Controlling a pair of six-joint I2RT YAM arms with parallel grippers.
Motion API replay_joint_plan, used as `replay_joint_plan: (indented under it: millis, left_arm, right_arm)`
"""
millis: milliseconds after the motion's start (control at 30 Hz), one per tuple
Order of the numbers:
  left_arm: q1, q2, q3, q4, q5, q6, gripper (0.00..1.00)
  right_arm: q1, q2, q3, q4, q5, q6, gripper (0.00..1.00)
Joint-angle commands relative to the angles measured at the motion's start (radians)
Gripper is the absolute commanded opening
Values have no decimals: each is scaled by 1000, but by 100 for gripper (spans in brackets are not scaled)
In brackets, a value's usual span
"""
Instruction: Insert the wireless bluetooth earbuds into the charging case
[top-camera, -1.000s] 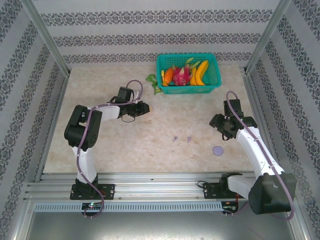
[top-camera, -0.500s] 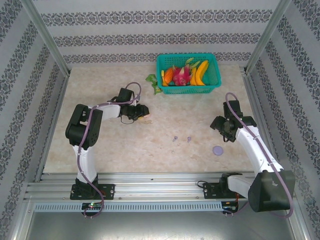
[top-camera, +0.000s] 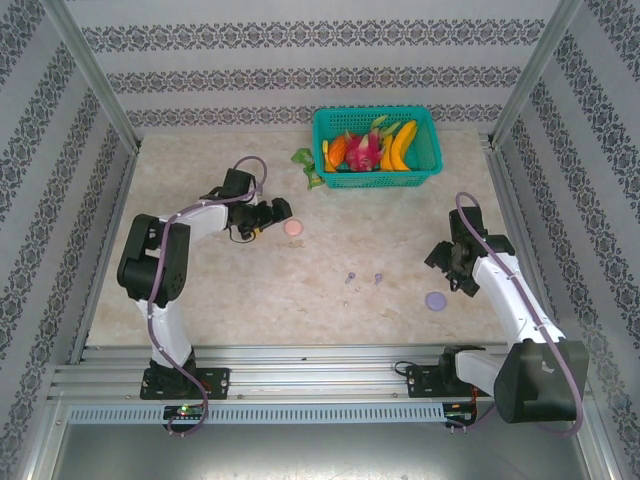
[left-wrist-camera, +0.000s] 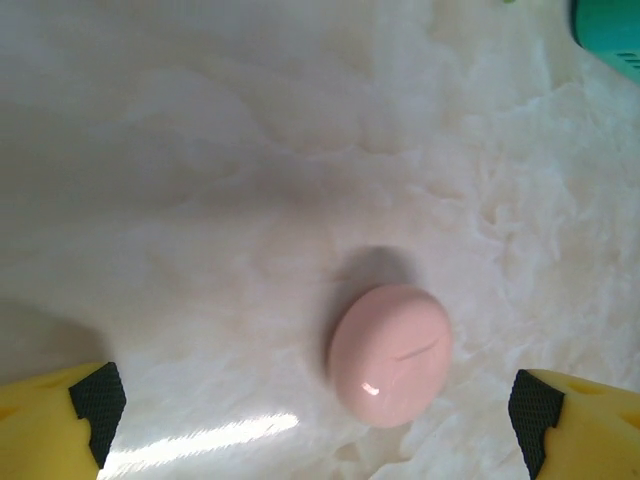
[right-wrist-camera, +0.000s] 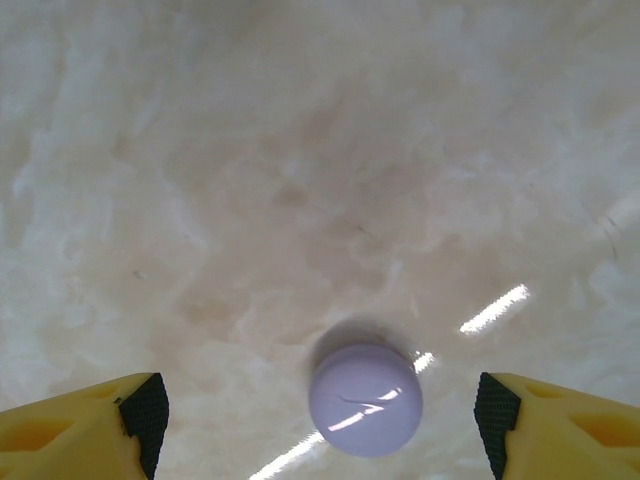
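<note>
Two purple earbuds (top-camera: 350, 277) lie loose on the table (top-camera: 200, 290), side by side and outside both cases; they are well apart from either set of fingers, somewhat nearer the right gripper (right-wrist-camera: 320, 412), and their stems are too small to read. The purple case (right-wrist-camera: 365, 400), apparently closed, sits between that gripper's fingers (right-wrist-camera: 140, 415) — spread and empty. The pink case (left-wrist-camera: 390, 352) lies untouched between the wide-open fingers of the left gripper (left-wrist-camera: 312, 408), closer to its right-hand pad.

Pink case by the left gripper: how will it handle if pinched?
The pink case looks glossy, with a bright highlight, so probably slippery to grip. Its rounded pebble shape could squirt out of a pinch or slide when pushed.
</note>
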Motion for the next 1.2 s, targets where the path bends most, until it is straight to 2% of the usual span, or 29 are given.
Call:
replay_joint_plan:
  millis: [0, 400, 700, 1167]
  left_arm:
    - [9, -90, -25, -27, -49, 4, 100]
    - [-12, -253, -74, -3, -57, -24, 100]
    - [-53, -258, -52, -1, -67, -30, 100]
    - [-68, -255, -54, 4, -71, -17, 100]
  right_arm:
    - [-23, 21, -35, -44, 12, 42, 82]
    - [-26, 46, -179, 57, -121, 164, 81]
    - [4, 105, -185, 110, -131, 193, 79]
    - [24, 203, -161, 164, -92, 172, 69]
